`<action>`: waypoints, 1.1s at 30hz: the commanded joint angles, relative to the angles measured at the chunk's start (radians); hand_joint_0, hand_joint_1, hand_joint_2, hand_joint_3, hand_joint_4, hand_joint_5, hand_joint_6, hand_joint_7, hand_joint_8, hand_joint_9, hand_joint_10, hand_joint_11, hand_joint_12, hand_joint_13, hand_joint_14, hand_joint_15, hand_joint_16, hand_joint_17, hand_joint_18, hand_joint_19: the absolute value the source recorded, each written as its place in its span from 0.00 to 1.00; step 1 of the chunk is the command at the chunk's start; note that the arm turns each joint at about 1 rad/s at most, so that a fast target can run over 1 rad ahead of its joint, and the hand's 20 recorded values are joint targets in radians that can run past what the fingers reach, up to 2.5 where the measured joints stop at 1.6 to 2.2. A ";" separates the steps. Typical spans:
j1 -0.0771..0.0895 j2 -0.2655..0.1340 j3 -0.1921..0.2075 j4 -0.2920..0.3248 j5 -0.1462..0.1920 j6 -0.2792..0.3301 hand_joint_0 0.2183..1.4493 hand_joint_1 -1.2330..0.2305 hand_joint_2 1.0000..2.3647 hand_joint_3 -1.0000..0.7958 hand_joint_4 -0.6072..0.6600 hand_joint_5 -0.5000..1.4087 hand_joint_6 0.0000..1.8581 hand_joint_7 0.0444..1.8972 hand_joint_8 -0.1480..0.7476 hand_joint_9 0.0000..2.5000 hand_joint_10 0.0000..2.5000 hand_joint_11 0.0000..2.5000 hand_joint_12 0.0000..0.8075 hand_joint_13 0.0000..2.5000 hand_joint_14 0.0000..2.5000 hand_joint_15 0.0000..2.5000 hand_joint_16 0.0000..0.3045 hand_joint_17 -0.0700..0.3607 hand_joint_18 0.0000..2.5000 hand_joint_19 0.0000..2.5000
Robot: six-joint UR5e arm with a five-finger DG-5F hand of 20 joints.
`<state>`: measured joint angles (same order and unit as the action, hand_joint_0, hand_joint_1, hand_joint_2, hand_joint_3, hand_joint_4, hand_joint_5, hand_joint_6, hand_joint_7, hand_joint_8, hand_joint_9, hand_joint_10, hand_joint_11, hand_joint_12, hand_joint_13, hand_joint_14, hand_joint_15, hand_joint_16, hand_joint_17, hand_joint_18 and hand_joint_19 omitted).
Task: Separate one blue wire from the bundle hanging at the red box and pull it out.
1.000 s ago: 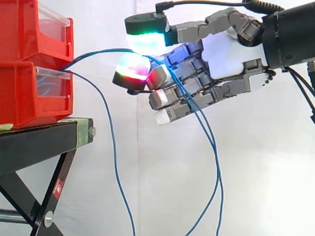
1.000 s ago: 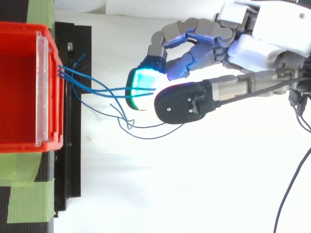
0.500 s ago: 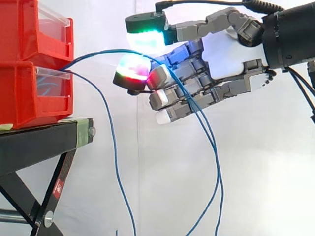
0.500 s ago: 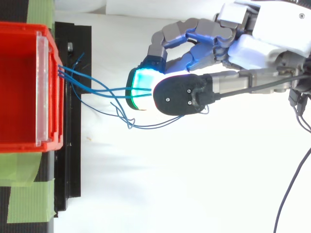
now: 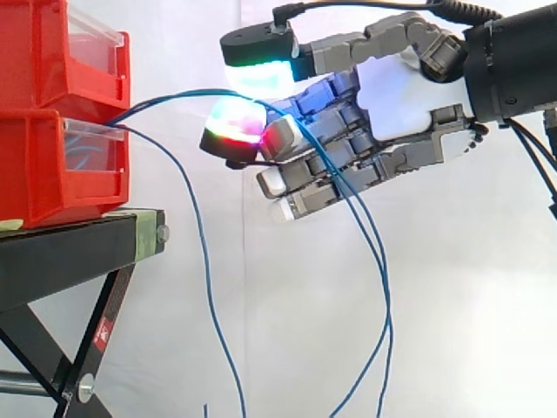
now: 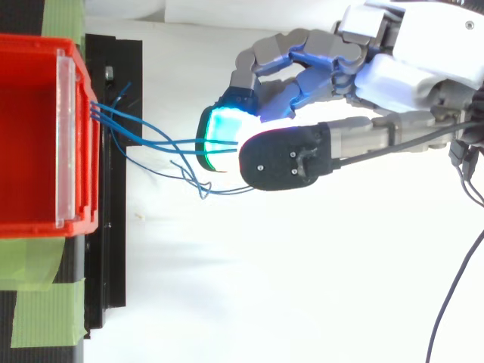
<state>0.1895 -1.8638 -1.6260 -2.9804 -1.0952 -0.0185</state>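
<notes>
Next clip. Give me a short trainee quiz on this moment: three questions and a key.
1. True or false: all blue wires hang straight down from the red bins, clear of the hand.
2. The bins stand on: A) a white cloth, B) a black stand, C) a tray.
3. Fill in: in the side view the hand comes in from the ___.
Key: 1 false, some run across into the hand's pads; 2 B; 3 right.

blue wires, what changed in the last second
The slack loops of the blue wires beside the hand have shortened, and a loose wire end has come in at the bottom of the side view. The lower fingers stretched slightly toward the red bins. Pinch, bins and stand unchanged.
</notes>
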 commanded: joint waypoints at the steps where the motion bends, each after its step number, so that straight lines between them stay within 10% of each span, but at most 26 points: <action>1: -0.001 0.000 0.000 0.001 0.000 0.000 0.38 0.23 0.02 0.47 0.56 0.13 0.47 0.63 0.49 0.15 0.01 0.57 0.40 0.15 0.01 0.57 0.12 0.35 0.07 0.18; 33: 0.001 0.000 0.000 -0.005 0.000 0.002 0.27 0.39 0.01 0.33 0.64 0.14 0.45 0.61 0.54 0.20 0.01 0.55 0.43 0.19 0.01 0.58 0.14 0.38 0.12 0.25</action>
<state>0.1891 -1.8638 -1.6260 -2.9850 -1.0952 -0.0169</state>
